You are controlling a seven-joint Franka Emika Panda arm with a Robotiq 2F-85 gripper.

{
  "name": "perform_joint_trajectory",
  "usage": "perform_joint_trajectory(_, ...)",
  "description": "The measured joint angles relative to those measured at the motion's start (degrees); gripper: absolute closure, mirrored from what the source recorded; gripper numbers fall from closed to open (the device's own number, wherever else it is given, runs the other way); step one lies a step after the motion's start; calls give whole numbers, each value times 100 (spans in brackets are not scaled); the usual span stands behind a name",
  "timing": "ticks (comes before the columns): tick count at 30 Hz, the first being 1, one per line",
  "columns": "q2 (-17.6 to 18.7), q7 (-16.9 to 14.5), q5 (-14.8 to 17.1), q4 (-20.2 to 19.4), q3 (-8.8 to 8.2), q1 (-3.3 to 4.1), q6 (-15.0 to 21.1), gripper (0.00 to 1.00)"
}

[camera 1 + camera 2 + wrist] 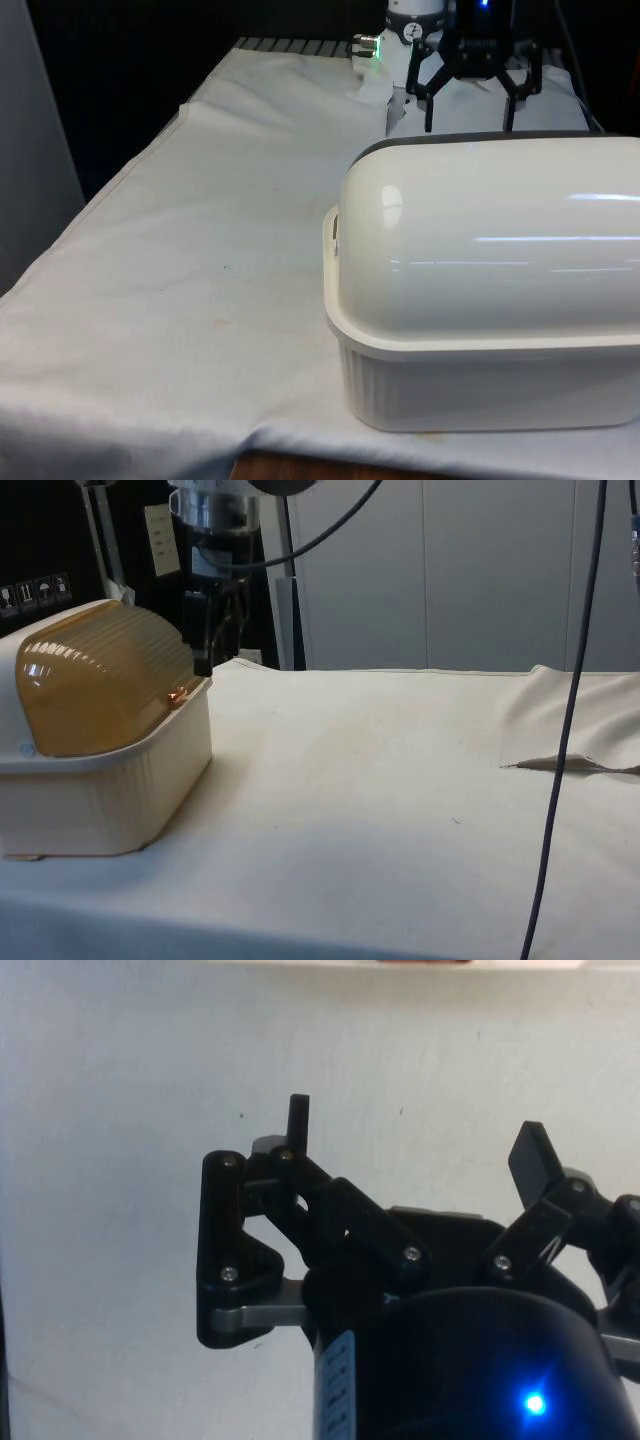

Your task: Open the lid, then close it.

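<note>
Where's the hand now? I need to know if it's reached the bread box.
The hand hangs open behind the bread box, at the front view's right, above the cloth and not touching the closed lid.

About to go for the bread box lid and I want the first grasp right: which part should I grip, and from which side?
Probably the lid's lower front edge, where a small knob shows in the side view. Come from the robot's side: the open gripper hangs there, while the box turns its smooth rounded back to the front view, offering nothing to pinch.
</note>
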Motion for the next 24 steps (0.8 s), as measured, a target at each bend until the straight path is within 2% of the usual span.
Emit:
perform_joint_trajectory(16, 458, 0, -11, -6, -23, -6, 814, 0)
perform_joint_trajectory(24, 647, 0, -11, 195, -40, -11, 842, 0)
